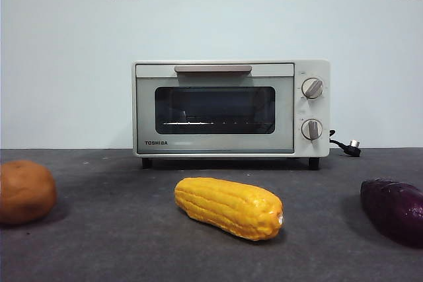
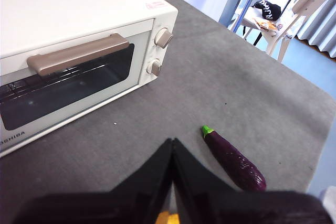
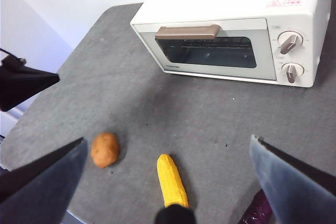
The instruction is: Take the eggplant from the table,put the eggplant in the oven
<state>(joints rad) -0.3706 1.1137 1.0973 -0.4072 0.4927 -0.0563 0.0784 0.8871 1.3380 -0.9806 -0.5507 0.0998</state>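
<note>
The dark purple eggplant (image 1: 394,209) lies on the grey table (image 1: 119,242) at the front right, cut off by the picture's edge. The left wrist view shows the whole eggplant (image 2: 234,159) with its green stem toward the oven (image 2: 79,51). My left gripper (image 2: 172,143) hangs above the table, jaws shut together and holding nothing, at the table's left side. My right gripper (image 3: 168,140) is high up with its jaws wide open and nothing between them; only an end of the eggplant (image 3: 256,211) shows there. The cream-white oven (image 1: 231,107) stands at the back with its door closed.
A yellow corn cob (image 1: 228,207) lies in front of the oven, and a brown potato (image 1: 25,191) sits at the front left. The oven's plug (image 1: 352,146) rests behind its right side. Beyond the table's rounded edge stands a white chair (image 2: 294,14).
</note>
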